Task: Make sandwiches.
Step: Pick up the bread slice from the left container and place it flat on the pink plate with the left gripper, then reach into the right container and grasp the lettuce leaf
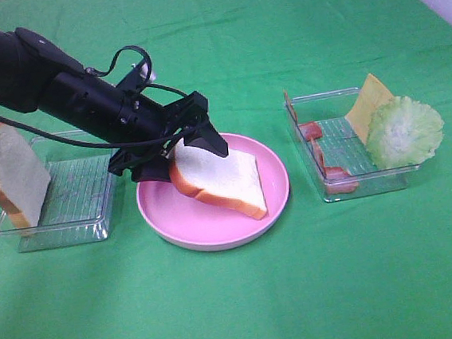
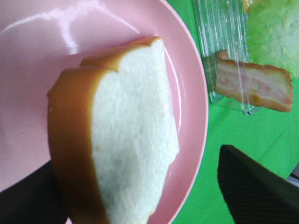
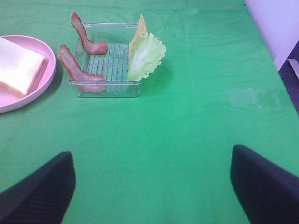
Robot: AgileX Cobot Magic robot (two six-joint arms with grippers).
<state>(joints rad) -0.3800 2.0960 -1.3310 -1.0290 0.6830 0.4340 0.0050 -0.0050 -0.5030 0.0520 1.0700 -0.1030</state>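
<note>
Green worktop [image 1: 240, 312], pink plate [image 1: 175, 222] in the middle, one bread slice [image 1: 219, 178] on it, tipped up at one end. My left pincer [image 1: 178, 156] straddles that raised end, jaws apart. I'd back out straight so the slice settles flat. Right pincer [image 3: 152, 156] hangs wide and empty, well short of the lettuce [image 3: 145, 56].

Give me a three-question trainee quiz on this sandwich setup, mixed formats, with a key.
1. True or false: a bread slice rests on the pink plate.
2. The lettuce is: A on the plate, B at the right tray, C in a gripper.
3. Which gripper is at the plate?
Key: 1 true; 2 B; 3 the left gripper, jaws open around the slice.
</note>
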